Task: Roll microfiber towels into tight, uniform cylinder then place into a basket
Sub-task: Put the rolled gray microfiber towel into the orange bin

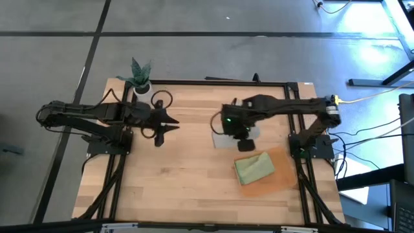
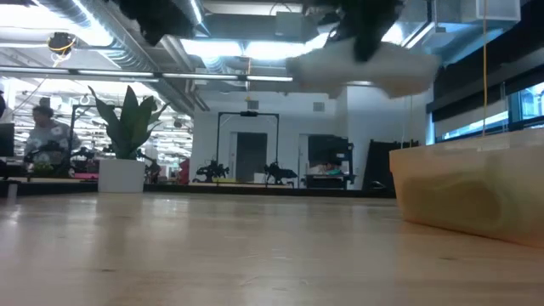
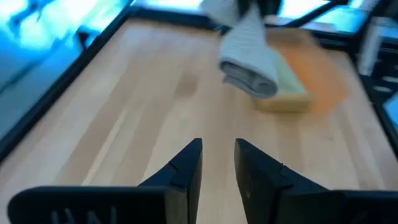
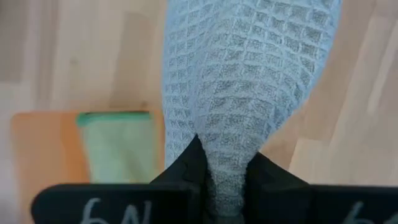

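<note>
Grey floor (image 1: 194,52) with dark seams; ceiling light strips (image 2: 255,51); seated person (image 2: 47,136) far back.

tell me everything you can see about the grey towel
The pale grey waffle-weave microfiber towel is rolled into a loose bundle and hangs in the air, pinched around its middle by the right gripper, whose jaws are shut on it. It is clear of the wooden tabletop, near the orange-brown tray that already holds the sage green towel. Nothing else touches it.
</note>
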